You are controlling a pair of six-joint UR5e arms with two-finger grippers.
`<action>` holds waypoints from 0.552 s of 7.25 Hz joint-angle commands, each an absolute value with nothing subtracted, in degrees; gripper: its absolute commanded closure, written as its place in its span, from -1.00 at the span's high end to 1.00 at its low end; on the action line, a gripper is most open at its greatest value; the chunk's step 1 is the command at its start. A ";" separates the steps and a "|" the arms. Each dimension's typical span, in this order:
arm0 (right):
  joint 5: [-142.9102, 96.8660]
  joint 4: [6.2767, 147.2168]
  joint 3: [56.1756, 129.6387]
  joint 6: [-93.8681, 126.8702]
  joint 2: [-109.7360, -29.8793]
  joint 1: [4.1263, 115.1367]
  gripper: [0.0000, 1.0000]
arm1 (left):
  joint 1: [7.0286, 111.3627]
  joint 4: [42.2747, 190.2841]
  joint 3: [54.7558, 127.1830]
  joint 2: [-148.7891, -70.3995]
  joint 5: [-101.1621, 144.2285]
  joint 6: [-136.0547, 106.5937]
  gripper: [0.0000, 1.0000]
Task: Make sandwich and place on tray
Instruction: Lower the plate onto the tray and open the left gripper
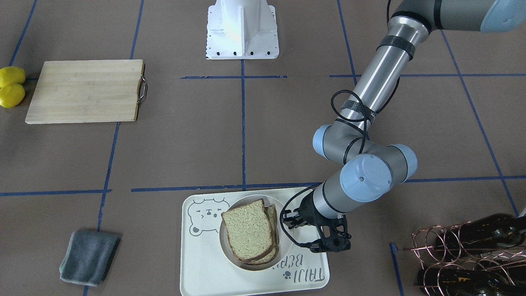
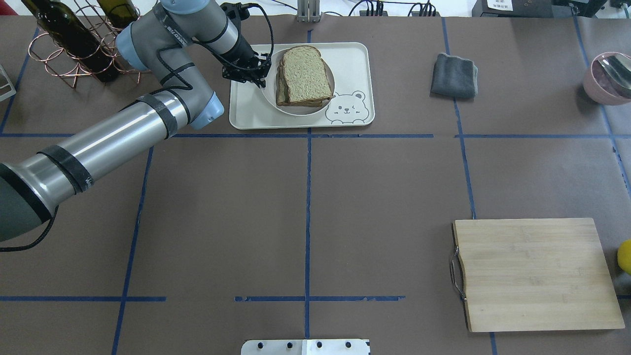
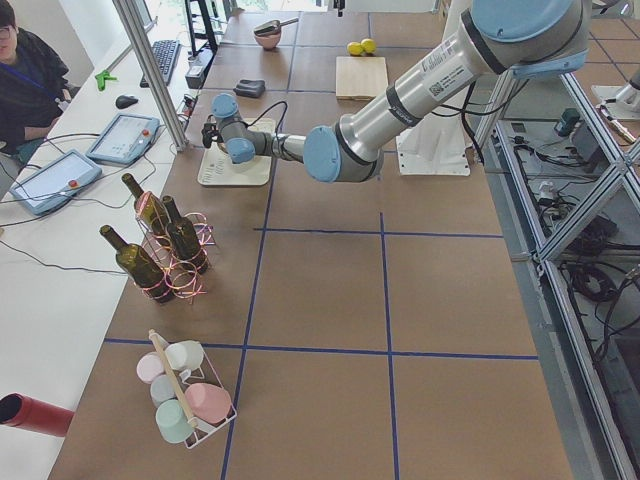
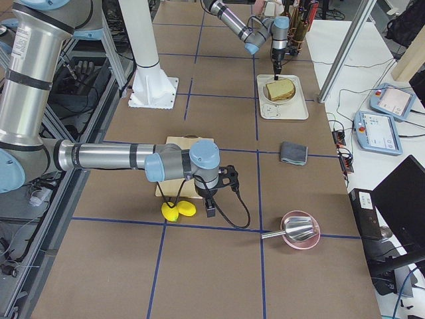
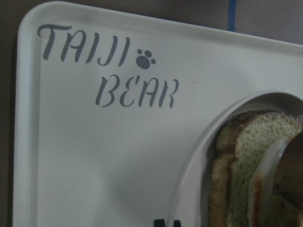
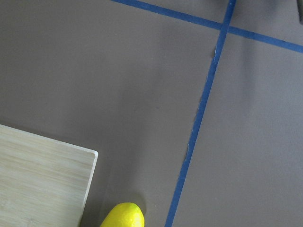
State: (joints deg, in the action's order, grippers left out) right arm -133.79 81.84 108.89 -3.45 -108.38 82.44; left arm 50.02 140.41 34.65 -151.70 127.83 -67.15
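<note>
The left gripper (image 1: 335,246) hangs low over the tray, at the rim of the dish (image 5: 203,137). In the wrist view the dark tips of its jaws sit close together with the dish's thin rim between them, so the jaws appear closed on the rim. The sandwich (image 1: 248,230) lies in the dish, and the dish stands on the tray.

The task looks all but done. The likely next move is for the left gripper to open and let go of the dish rim.

The bread is soft, speckled tan and roughly square, with a dark crust. A glossy white egg (image 5: 270,161) edge shows between the slices. The dish is round, shallow and smooth white. The tray is matte cream with rounded corners, a raised lip, a grey bear and grey lettering. The surface is flat brown with blue tape lines.

Far off, the right gripper (image 4: 210,208) hovers by two lemons (image 4: 179,210); its jaws stand wide open
</note>
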 commanded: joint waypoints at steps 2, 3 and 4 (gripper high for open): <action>-133.86 81.83 108.98 -3.43 -108.46 82.44 1.00 | 49.92 141.33 33.93 -152.31 126.65 -66.89 1.00; -133.86 81.83 108.90 -3.34 -108.37 82.44 1.00 | 50.01 141.24 34.45 -152.49 126.65 -65.06 1.00; -133.86 81.83 108.90 -3.43 -108.37 82.44 1.00 | 50.10 140.81 36.19 -152.49 126.65 -64.52 1.00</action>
State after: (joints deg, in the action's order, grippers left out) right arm -133.86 81.83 108.94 -3.41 -108.41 82.44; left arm 50.01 141.13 34.73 -152.41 126.70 -65.56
